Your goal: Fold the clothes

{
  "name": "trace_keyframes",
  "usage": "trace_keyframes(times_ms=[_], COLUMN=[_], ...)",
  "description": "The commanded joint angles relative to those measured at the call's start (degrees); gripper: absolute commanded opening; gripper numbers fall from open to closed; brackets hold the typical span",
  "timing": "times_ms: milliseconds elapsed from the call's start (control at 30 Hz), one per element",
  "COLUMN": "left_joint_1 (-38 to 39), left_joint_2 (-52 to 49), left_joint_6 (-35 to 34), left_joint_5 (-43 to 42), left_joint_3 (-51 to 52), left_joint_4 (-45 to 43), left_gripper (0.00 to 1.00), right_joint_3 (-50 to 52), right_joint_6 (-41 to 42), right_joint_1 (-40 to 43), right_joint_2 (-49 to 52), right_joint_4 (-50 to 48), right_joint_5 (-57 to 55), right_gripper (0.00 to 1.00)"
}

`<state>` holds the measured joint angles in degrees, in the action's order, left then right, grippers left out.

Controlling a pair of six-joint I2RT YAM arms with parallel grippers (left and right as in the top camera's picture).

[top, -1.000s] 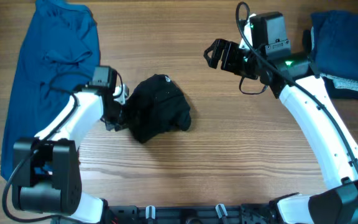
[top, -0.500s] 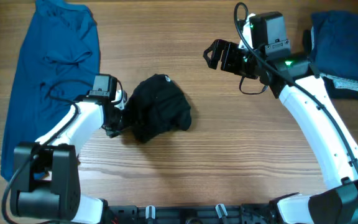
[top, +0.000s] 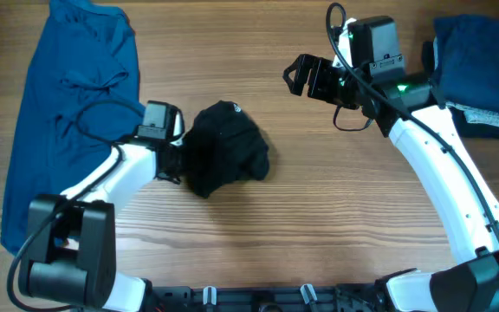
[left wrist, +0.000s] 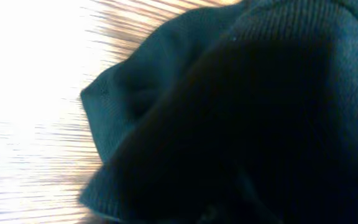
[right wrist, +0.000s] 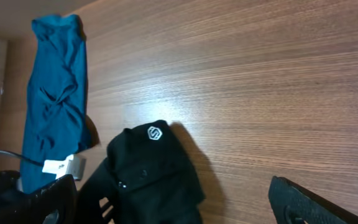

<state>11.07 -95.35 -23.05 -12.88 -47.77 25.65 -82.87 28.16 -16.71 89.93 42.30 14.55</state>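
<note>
We see the left claw (top: 177,161) pushed further into the black garment (top: 228,149); can't tell if it's gripping. Right claw (top: 296,78) hangs wide open. Fold barely begun, we judge.

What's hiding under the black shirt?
The black garment lies bunched on the wooden table. Anything tucked beneath it is covered and cannot be seen.

Overhead: bright, even light, sharp grain across the surface (top: 319,217), with short soft shadows only. Left wrist: black garment (left wrist: 260,124) right against the left pincer (top: 180,156), murky and out of focus, and the surface beyond it burnt to white glare with streaked grain. Right wrist: warmer and crisp, with the garment ahead of the right pincer (top: 301,78) casting a soft shadow to its right, and the far-left corner dim.
</note>
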Motion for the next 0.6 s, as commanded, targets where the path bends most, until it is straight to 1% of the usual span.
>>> trace_keyframes(times_ms=[0, 67, 400, 467, 567], left_joint_1=[3.28, 3.13, 2.27, 2.27, 2.32], left_joint_2=[-1.09, -1.07, -1.05, -1.07, -1.07], left_joint_6=[-0.83, -2.86, -3.76, -7.3, -17.35], left_joint_5=[-0.07, -0.07, -0.11, -0.15, -3.02], left_joint_3=[0.68, 0.68, 0.61, 0.61, 0.63], left_joint_4=[-1.53, -2.54, -4.46, -6.58, -13.16], left_gripper=[0.04, 0.04, 0.04, 0.04, 0.04], right_joint_3=[-0.07, -0.07, -0.07, -0.07, -0.07], right_joint_6=[-1.07, -1.07, -0.98, -0.85, 0.17], right_joint_1=[0.09, 0.09, 0.09, 0.09, 0.28], right_joint_2=[0.59, 0.59, 0.59, 0.59, 0.59], right_joint_4=[-0.7, -0.79, -0.72, -0.74, -0.66], right_joint_5=[0.46, 0.46, -0.81, -0.81, -0.79], right_gripper=[1.0, 0.99, 0.99, 1.0, 0.99])
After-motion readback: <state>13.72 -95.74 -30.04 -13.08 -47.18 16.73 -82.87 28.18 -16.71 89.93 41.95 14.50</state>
